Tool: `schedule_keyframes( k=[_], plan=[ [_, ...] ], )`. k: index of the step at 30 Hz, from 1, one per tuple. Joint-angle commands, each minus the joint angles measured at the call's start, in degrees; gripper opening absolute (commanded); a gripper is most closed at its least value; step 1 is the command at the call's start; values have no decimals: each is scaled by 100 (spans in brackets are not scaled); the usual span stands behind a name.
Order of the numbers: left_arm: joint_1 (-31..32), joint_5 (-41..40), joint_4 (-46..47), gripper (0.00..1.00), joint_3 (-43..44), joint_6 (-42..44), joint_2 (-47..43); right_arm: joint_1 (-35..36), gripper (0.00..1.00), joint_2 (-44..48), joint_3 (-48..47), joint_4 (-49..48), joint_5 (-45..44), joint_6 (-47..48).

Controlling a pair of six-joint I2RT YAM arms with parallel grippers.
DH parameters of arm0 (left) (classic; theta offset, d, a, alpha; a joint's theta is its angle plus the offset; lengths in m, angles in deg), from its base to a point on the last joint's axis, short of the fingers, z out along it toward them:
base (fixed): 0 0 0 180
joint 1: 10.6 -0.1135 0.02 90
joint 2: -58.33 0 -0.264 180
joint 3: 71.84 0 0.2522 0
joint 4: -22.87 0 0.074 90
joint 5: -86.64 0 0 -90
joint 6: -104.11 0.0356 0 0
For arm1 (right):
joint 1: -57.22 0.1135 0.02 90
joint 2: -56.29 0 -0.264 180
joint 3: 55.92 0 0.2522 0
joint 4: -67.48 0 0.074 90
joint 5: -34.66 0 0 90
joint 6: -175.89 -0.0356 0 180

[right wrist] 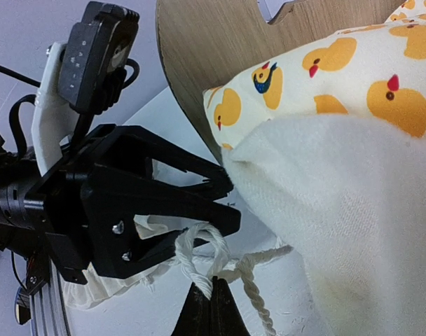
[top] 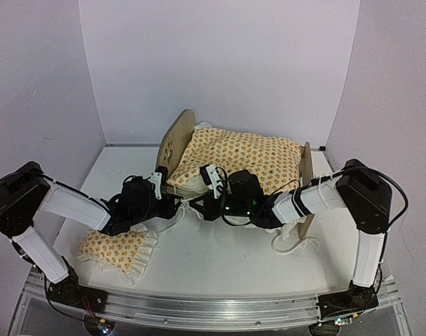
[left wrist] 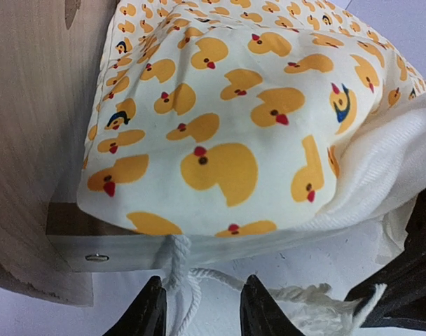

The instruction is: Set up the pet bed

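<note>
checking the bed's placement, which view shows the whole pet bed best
Top external: the pet bed shows end to end, the duck-print blanket on it. Left wrist shows just a frame corner under the blanket; right wrist only a headboard edge.

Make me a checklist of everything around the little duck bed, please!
Surface: white table, with a metal rail along its near edge.
Job's things: pet bed stands at the back, with a wooden headboard on the left. A duck-print blanket covers its top.
Clutter: duck-print pillow lies front left, off the bed. A white cord trails at the blanket's near edge.
Grippers: left gripper has its fingers apart with the cord between them. Right gripper has its fingers shut on the white cord.
Cables: black cables loop along both arms.
Surroundings: plain white walls; nothing else seen.
</note>
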Motion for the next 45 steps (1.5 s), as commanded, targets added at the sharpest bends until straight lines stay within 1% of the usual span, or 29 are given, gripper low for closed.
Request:
schedule_keyframes(
  k=[1, 4, 8, 11, 12, 15, 22, 24, 30, 33, 38, 42, 43, 45],
  plan=[
    [12, -431, 291, 33, 374, 242, 222, 40, 0, 395, 54, -342, 55, 19],
    [12, -550, 270, 27, 481, 304, 331, 45, 0, 409, 81, -371, 50, 6],
    [12, -643, 232, 16, 581, 390, 366, 41, 0, 426, 90, -400, -9, -45],
    [14, -581, 108, 1, 609, 477, 248, 35, 0, 366, 19, -393, -183, -196],
    [12, -552, 69, 0, 574, 473, 153, 44, 0, 338, -17, -392, -277, -285],
    [5, -401, -6, 0, 364, 442, -199, 73, 0, 160, -197, -472, -416, -455],
    [3, 147, -95, 0, -126, 157, -993, 164, 0, -376, -822, -479, -720, -529],
    [3, 350, -119, 0, -192, 154, -1127, 174, 0, -561, -1014, -472, -783, -523],
    [-1, 623, -176, 0, -308, 145, -1475, 193, 0, -920, -1390, -328, -1254, -281],
    [-14, 652, -241, 0, -327, 164, -1572, 194, 0, -1150, -1556, -619, -994, -40],
    [-46, 652, -364, 0, -362, 167, -1726, 194, 0, -1550, -1682, -1793, 32, 277],
    [-189, 1025, -475, 0, -343, -40, -1710, 184, 0, -1867, -1928, -2086, 426, 364],
    [-258, 1109, -546, 5, -325, -130, -1730, 180, 0, -1902, -1916, -2156, 559, 420],
    [-494, 1379, -756, 24, -306, -381, -1820, 153, 0, -1942, -1818, -2403, 841, 489]
  ],
)
